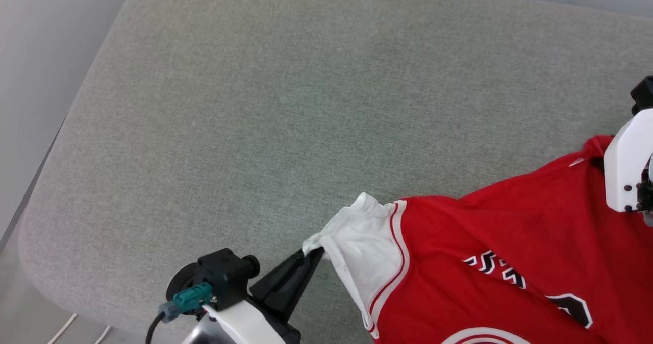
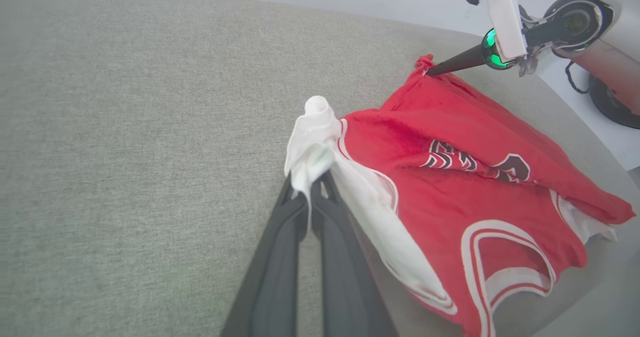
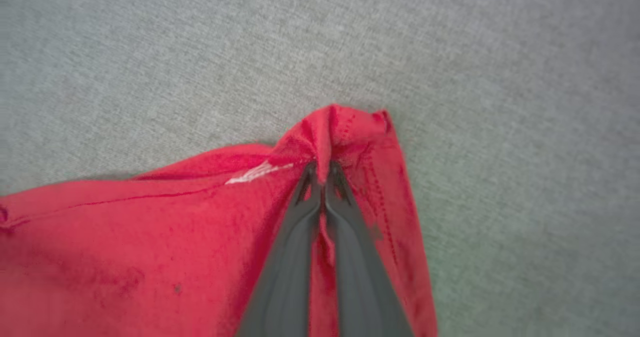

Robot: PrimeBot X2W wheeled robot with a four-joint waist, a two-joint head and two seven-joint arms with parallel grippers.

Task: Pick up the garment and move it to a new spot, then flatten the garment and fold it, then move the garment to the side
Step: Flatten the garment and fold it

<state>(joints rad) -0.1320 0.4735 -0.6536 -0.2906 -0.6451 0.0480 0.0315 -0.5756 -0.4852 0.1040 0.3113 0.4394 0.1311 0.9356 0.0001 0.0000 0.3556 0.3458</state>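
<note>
Item: red jersey-knit T-shirt with white stripe-trimmed sleeves and dark lettering (image 1: 510, 242), lower right of the head view, rumpled on the grey woven-fabric cushion (image 1: 306, 104).
Handling, as I judge it: light, limp, prone to bunching and sagging; not fragile.
Holds: my left gripper (image 1: 312, 254) pinches the white sleeve edge, jaws closed on cloth; my right gripper (image 3: 322, 172) is clamped on a red hem corner.
I favour seams and corners for a grip, held well apart.
</note>
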